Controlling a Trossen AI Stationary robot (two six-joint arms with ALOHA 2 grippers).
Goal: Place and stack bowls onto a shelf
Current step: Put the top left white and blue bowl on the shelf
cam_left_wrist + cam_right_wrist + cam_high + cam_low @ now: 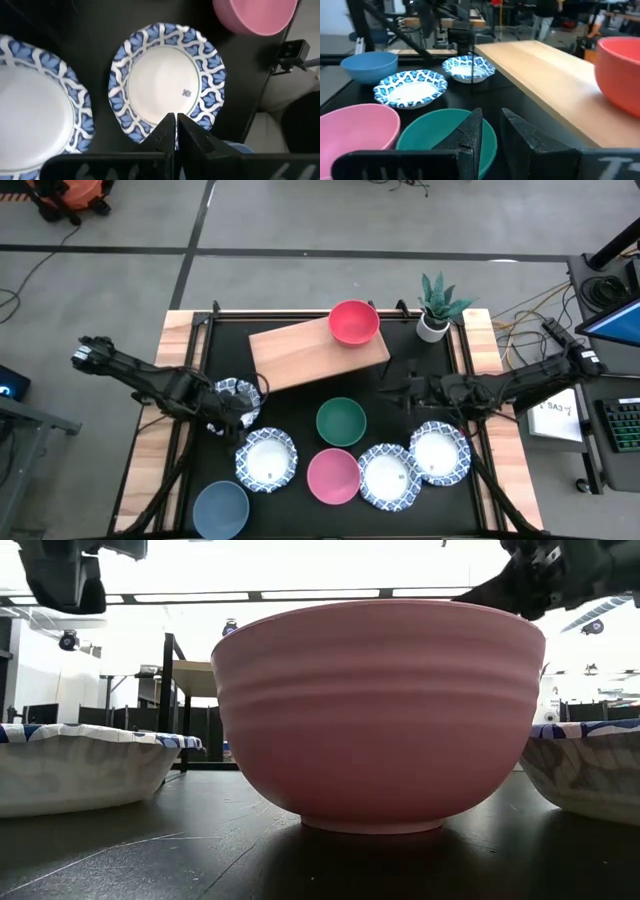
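Bowls crowd the table around the clenched left hand (243, 421) and the empty, slightly parted right hand (385, 387).

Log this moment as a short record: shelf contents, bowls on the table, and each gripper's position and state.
on shelf: red bowl at one end of the shelf; no stack yet
on table: green bowl, pink bowl, blue-grey bowl, four blue-rimmed white bowls
left gripper: shut, empty, over the table among the blue-rimmed bowls
right gripper: narrowly parted, empty, beside the shelf's near edge, past the green bowl
other: potted plant at a far corner
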